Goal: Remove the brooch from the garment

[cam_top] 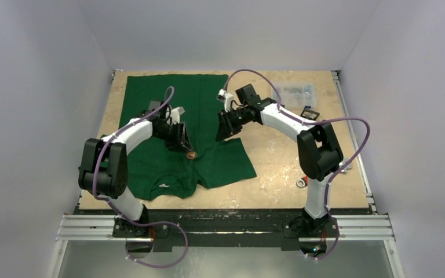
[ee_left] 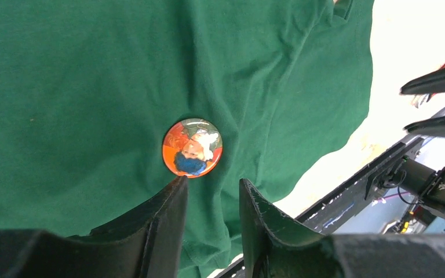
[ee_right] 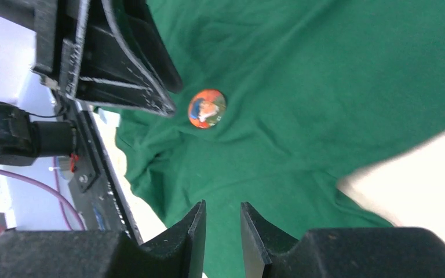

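The dark green T-shirt [cam_top: 168, 127] lies flat on the table. A round orange brooch [cam_top: 190, 154] with a blue and white picture sits pinned on it. It also shows in the left wrist view [ee_left: 192, 147] and the right wrist view [ee_right: 207, 108]. My left gripper [ee_left: 211, 184] is open and empty, its left fingertip just at the brooch's edge, above the shirt [ee_left: 92, 87]. My right gripper [ee_right: 223, 207] is open and empty, hovering over the shirt [ee_right: 324, 87] to the brooch's right, apart from it.
A clear plastic box [cam_top: 294, 92] and a small dark object [cam_top: 310, 113] lie at the table's back right. A small ring-shaped item [cam_top: 301, 183] lies by the right arm's base. The shirt's white neck label [cam_top: 164, 186] faces the front edge.
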